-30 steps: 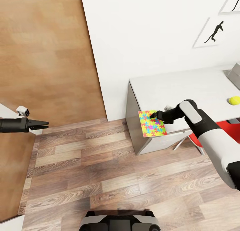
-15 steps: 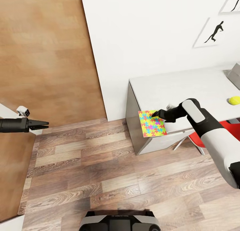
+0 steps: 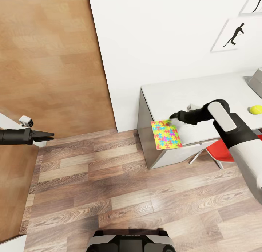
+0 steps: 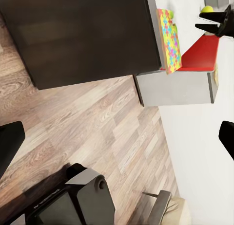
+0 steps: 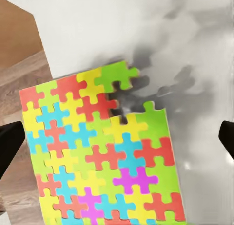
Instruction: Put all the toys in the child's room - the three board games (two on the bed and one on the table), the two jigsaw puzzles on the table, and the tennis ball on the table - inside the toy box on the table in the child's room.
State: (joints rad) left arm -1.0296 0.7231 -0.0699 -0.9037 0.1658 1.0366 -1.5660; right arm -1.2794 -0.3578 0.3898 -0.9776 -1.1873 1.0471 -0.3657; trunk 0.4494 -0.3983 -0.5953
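From the head view, the right tool point(image 3: 174, 115) hovers over the white surface point(image 3: 203, 95), its tips just at the far edge of the jigsaw puzzle point(image 3: 166, 134), which lies at the surface's near corner and overhangs the edge toward the wood-plank floor point(image 3: 109, 182); whether the tips touch the puzzle cannot be told from here. The tennis ball point(image 3: 255, 109) sits on the surface well behind the right tool, and a corner of the grey toy box point(image 3: 255, 81) shows farther back still; its inside is hidden. The left tool point(image 3: 46, 136) hangs over the floor far from the surface, fingers spread apart. In the left wrist view, the puzzle point(image 4: 168, 40) and ball point(image 4: 207, 9) lie far ahead. In the right wrist view, the puzzle point(image 5: 105, 152) lies directly beneath, uncontacted, with the right tool's dark fingers point(image 5: 9, 142) spread wide to either side.
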